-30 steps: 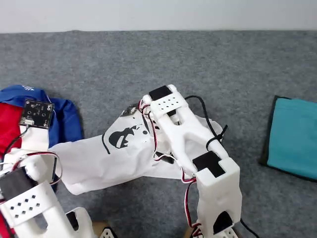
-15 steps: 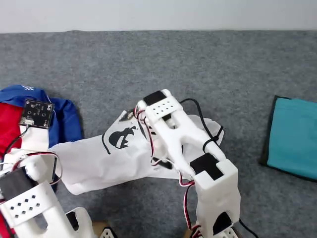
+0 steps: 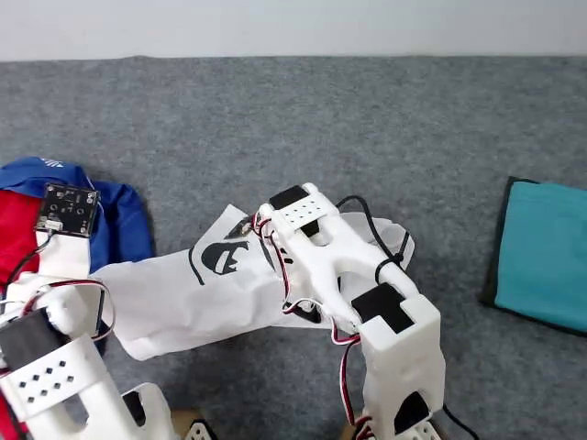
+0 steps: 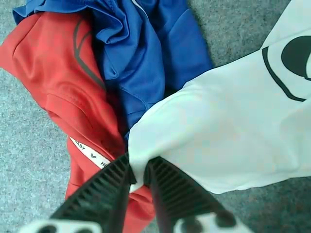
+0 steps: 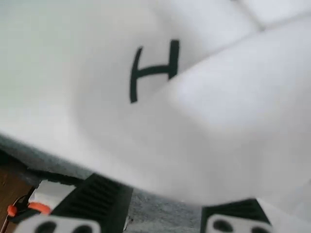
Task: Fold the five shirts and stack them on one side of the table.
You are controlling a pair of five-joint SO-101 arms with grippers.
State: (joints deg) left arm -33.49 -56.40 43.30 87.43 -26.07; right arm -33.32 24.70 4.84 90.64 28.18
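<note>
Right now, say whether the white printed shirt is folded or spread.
Unfolded: white printed shirt lies stretched and rumpled, one corner pinched in the left gripper jaws.

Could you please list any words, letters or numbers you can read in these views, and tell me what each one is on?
"H": large black letter on the white fabric shirt, right wrist view.
White sewn-in label on the red fabric shirt: "BABY" and "HO", the rest hidden.
White print on the blue fabric shirt: too small to read.
Black emblem on the white fabric shirt: a picture, no letters.
</note>
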